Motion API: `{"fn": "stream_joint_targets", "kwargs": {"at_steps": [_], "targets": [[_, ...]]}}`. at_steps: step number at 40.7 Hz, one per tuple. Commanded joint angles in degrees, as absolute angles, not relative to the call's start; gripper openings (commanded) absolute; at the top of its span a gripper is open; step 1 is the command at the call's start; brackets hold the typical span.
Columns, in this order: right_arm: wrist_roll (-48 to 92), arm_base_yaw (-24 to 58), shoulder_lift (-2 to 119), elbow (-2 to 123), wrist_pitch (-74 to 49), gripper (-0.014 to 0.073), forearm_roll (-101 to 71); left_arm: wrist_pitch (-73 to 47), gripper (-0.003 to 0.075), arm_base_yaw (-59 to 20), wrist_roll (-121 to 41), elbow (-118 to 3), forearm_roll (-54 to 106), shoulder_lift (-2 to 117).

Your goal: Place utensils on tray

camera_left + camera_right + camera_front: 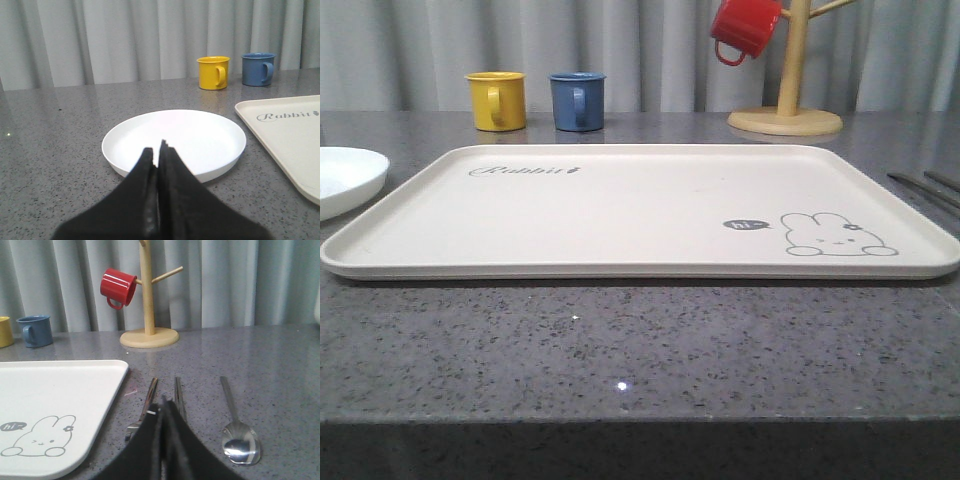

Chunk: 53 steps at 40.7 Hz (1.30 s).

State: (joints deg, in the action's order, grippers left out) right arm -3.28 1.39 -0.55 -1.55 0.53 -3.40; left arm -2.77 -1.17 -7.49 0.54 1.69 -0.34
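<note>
The utensils lie on the grey counter just off the right edge of the tray (55, 405): a fork (145, 407), chopsticks (179, 397) and a spoon (235, 427), all with their long axes running away from me, roughly parallel to that edge. My right gripper (162, 405) sits directly over them, between fork and chopsticks, fingers pressed together with nothing held. I judge this the nearer arm by far. My left gripper (159, 150), also closed and empty, hangs over the white plate (175, 142) beyond the tray's other side. The mug tree (149, 295) and the mugs stand well back, clear of the path.
</note>
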Motion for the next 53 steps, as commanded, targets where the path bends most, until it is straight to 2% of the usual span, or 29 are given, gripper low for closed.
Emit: {"fn": "stream_joint_targets", "kwargs": {"at_steps": [1,22,27,33,44,53], "targets": [[-3.01,0.96,-1.53,-1.49,5.65,-0.0122,-3.06,2.09,-0.0018,-1.09,-7.41,0.38,2.21,-1.73],[-3.01,0.96,-1.53,-1.43,6.7,-0.0122,-3.06,2.09,-0.0018,-1.09,-7.41,0.38,2.21,-1.73],[-3.01,0.96,-1.53,-1.0,6.82,-0.0122,-4.07,5.89,-0.0018,-1.09,-7.41,0.16,2.21,-1.73],[-3.01,0.96,-1.53,4.72,2.82,-0.0122,-5.17,6.54,-0.0018,-1.09,-7.2,-5.58,2.21,-1.63],[-2.88,0.96,3.71,23.66,-18.36,-0.0122,-4.01,-10.27,-0.0018,-1.09,-7.2,-26.39,2.21,2.61],[-2.88,0.96,14.86,36.83,-26.73,-0.0122,-4.01,-26.0,-0.0018,-1.09,-7.2,-41.83,2.21,12.8]]}}
